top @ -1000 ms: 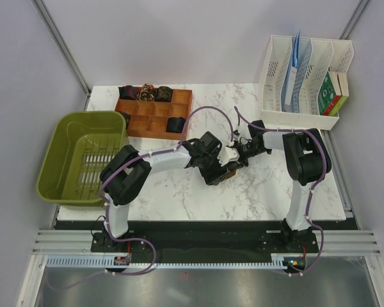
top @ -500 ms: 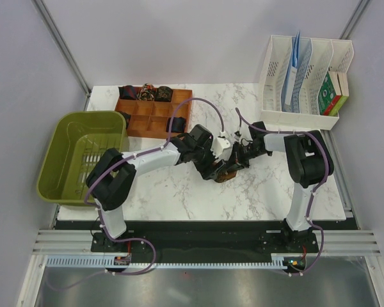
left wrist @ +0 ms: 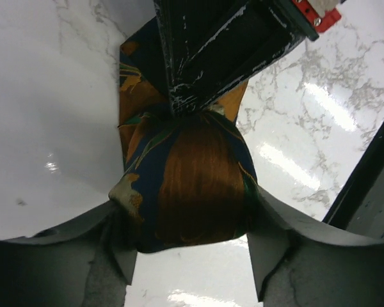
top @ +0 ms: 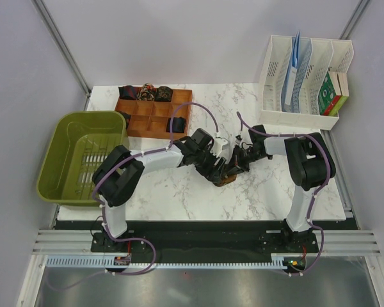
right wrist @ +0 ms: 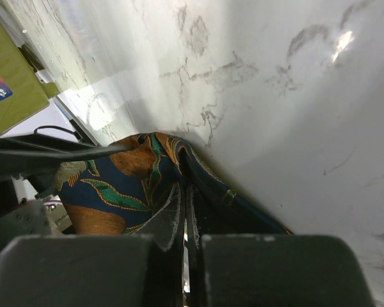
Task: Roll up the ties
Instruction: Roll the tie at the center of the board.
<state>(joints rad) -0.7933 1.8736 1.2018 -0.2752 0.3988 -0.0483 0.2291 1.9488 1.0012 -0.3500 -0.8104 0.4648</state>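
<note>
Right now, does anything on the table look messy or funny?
Nothing looks spilled or broken. The one untidy thing is the patterned tie in the middle of the table: it is a lumpy bundle, not a neat roll, squeezed in the left gripper, while the right gripper pinches a loose fold sticking out of it.

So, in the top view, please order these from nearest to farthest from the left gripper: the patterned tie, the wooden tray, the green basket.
1. Patterned tie, held in the left gripper, mid-table.
2. Wooden tray, farther back, to the left.
3. Green basket, at the far left edge.
</note>
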